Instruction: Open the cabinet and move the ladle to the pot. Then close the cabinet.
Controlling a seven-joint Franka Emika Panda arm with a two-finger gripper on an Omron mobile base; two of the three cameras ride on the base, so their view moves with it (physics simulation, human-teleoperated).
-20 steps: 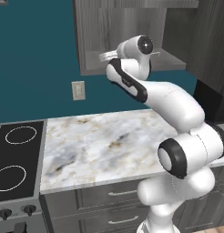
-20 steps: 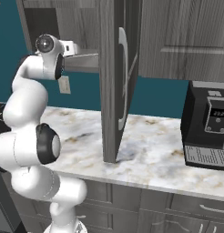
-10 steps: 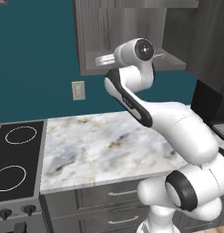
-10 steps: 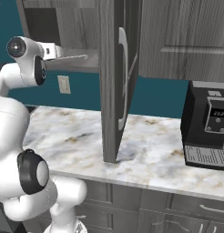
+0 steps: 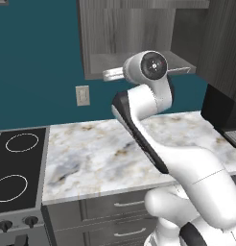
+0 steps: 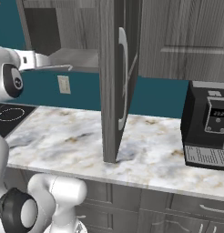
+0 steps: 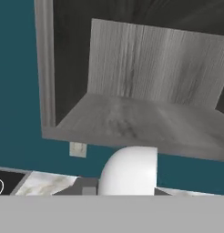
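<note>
While the arm hides the hand's closed tips, a ladle [image 5: 115, 73] handle pokes from the hand.

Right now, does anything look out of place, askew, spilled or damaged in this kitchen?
Only the dark grey wood-grain cabinet door stands out: it is swung wide open, and in the right base view it juts edge-on over the white marble counter. Nothing looks spilled, tipped or damaged.

Wall [image 5: 38, 57]: flat teal, with a pale outlet [image 5: 82, 95] above the counter.
Counter [image 5: 96, 153]: white marble, brown veins.
Drawers [image 5: 120, 206]: grey fronts, short silver handles.
Stove [image 5: 17, 163]: black glass, white burner rings, left of counter.
Coffee machine [image 6: 208, 125]: black, on counter, right side.
</note>
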